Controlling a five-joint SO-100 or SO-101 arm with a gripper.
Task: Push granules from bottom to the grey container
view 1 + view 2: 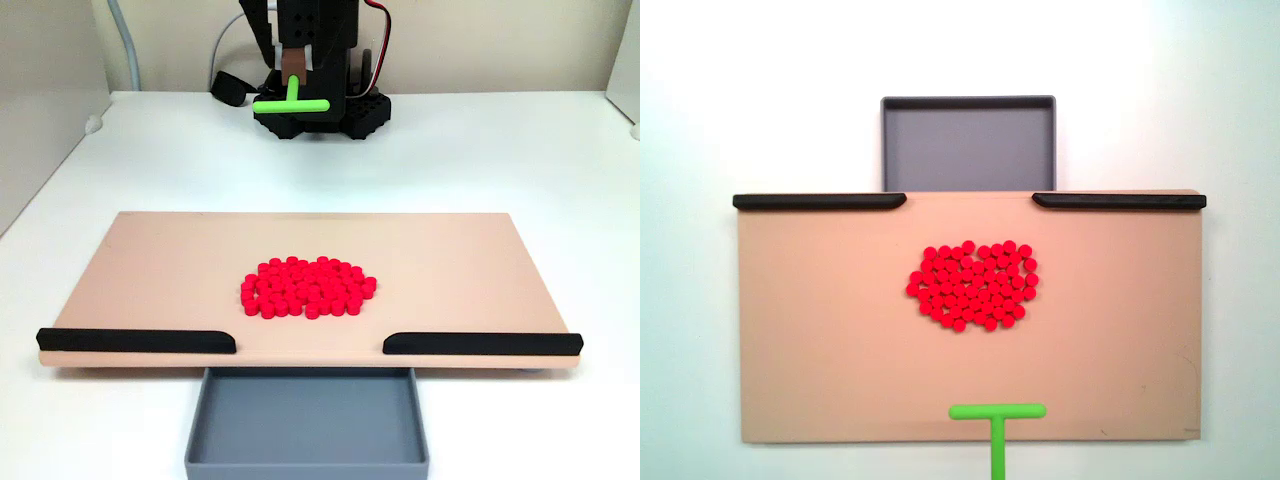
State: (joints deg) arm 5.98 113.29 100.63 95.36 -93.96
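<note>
Granules (972, 285) are sitting in one tight red cluster mid-board on the tan board (820, 330), slightly right of centre in the top-down fixed view, nothing spilling yet. Cluster is lying a little wider left-right than it is deep.

Grey container (968, 150) is sitting empty just past the board's edge, lined up with the gap between the two black strips (820, 201) (1118, 201). Cluster is sitting well short of that gap, roughly in line with it.

Green T-shaped pusher (997, 412) is hovering at the opposite board edge, crossbar running left-right, parallel to the cluster's long side, stem pointing back to the arm. Pusher, granules, gap and container are lining up on nearly one axis; crossbar looks a shade right of the cluster's centre and narrower than the cluster.

In the front fixed view the gripper (293, 68) is clenching the pusher stem, with the pusher (291, 101) hanging above the table near the arm base.

My read: push not started; a straight stroke toward the gap is what's needed, and edge pellets may be escaping sideways.
</note>
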